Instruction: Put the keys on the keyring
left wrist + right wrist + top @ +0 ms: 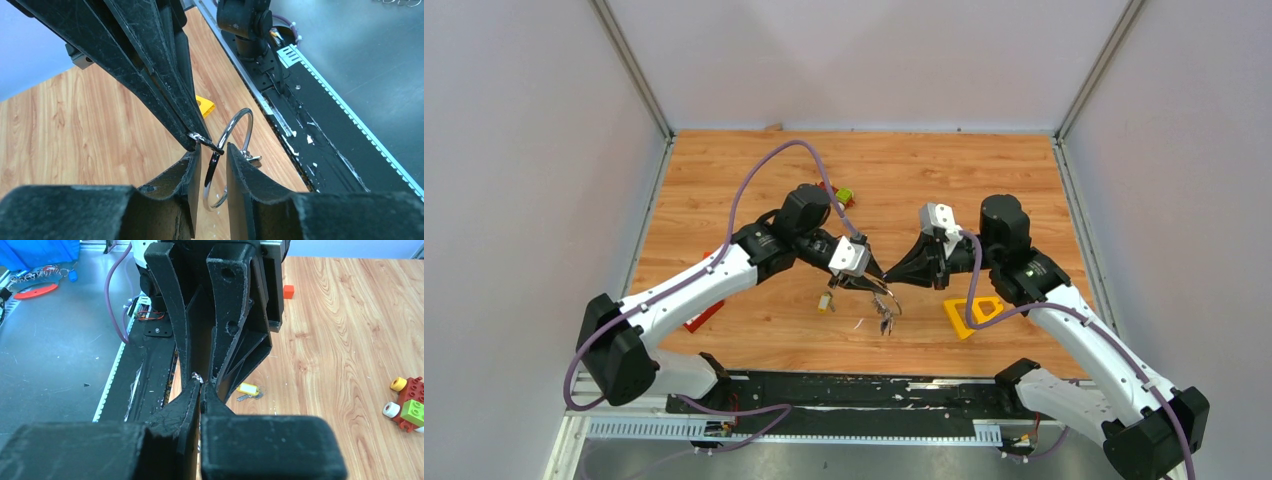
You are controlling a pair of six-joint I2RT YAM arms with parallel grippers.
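The keyring [882,293] is a thin silver wire ring held upright over the wood between my two grippers. In the left wrist view the ring [230,127] passes between my left gripper's [214,147] narrowly parted jaws, which do not yet pinch its wire. Small silver keys [251,158] hang on the ring's far side and show in the top view [886,320]. My right gripper [201,384] is shut on a small silver and black key piece [205,140] touching the ring. The two grippers [874,272] [892,278] meet tip to tip. A yellow-tagged key [826,300] lies on the table, also seen in the right wrist view [247,388].
A yellow plastic triangle [974,312] lies right of the grippers. A toy car [839,194] sits behind the left arm. A red piece [704,316] lies under the left arm. A black rail [854,390] runs along the near table edge.
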